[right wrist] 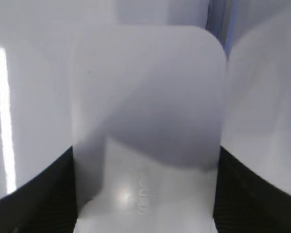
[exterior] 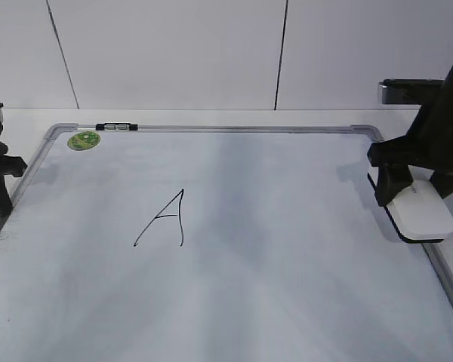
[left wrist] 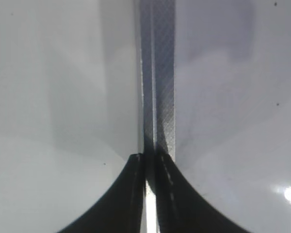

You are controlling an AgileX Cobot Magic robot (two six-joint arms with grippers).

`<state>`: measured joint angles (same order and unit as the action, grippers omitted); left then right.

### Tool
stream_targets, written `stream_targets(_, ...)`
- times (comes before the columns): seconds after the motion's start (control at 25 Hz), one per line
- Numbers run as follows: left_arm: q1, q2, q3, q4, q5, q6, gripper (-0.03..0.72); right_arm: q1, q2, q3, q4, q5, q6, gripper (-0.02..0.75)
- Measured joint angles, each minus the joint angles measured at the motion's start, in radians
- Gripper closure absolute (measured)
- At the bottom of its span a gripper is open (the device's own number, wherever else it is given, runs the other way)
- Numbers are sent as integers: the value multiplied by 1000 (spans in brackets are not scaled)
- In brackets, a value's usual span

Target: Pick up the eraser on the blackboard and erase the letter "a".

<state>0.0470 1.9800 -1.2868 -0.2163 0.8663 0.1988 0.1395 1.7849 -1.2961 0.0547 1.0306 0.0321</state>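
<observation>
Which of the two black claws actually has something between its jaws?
The right gripper: its jaws sit on either side of the white eraser at the board's right edge. The left gripper is pressed shut on nothing.

A single hand-drawn capital "A" stood in thin black marker on the whiteboard, well to the left of the right gripper and nearer the board's middle. Between that gripper's fingers, the eraser carried faint raised grey lettering on its white top, too blurred to read. A green round magnet near the far corner bore a pale printed design, too small to make out.
</observation>
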Motion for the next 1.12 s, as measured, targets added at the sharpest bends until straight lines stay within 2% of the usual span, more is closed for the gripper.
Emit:
stream_targets(0.48,0,0,0,0,0,0,638,0,81,2,6,-153,49,172)
stream_targets(0.72,0,0,0,0,0,0,636,0,81,2,-85,-163,106,172)
stream_targets(1.12,0,0,0,0,0,0,633,0,133,2,-98,-165,114,172)
